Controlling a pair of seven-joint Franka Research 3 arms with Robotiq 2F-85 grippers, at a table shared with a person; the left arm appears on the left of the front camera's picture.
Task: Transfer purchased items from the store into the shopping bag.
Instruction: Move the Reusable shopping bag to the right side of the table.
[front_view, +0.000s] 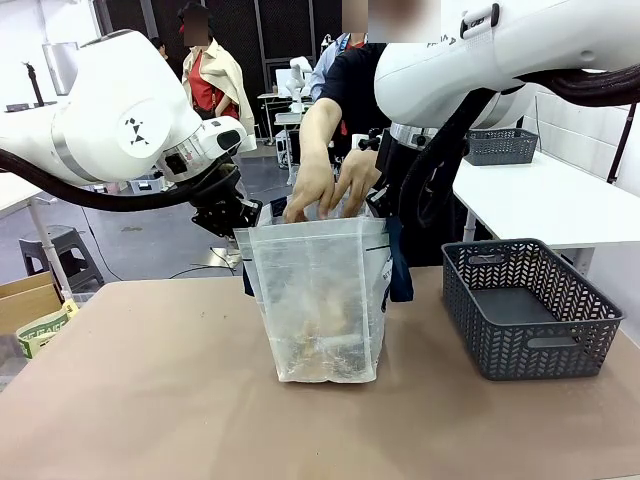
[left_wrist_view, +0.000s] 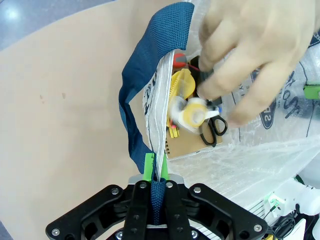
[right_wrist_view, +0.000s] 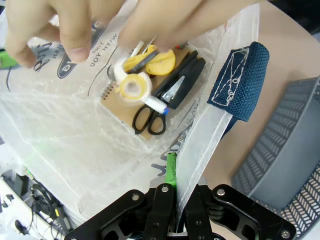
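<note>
From the front, the shopping bag (front_view: 320, 300) stands upright mid-table, its contents only a tan blur through the plastic. One grey basket (front_view: 530, 310) sits at its 3 o'clock, and a second basket (front_view: 500, 146) is on a white table (front_view: 540, 200) toward 1 o'clock. A person's hand (front_view: 308, 190) and other hand (front_view: 352, 180) dip into the bag's mouth at 12 o'clock

The wrist views look down inside and sort out the purchased items (right_wrist_view: 165, 85): one yellow tape roll (right_wrist_view: 135, 88) just under the person's fingers, one pair of black-handled scissors (right_wrist_view: 149, 119) and one spiral notebook (left_wrist_view: 187, 146) beneath them

The left gripper (left_wrist_view: 156, 175) is clenched on the bag's rim at the foot of a navy handle (left_wrist_view: 142, 85). The right gripper (right_wrist_view: 175, 190) is clenched on the rim at the other side, with the second handle (right_wrist_view: 240, 82) at its 1 o'clock

A round navy logo (left_wrist_view: 267, 117) with white lettering shows on the plastic, too crumpled to read
</note>
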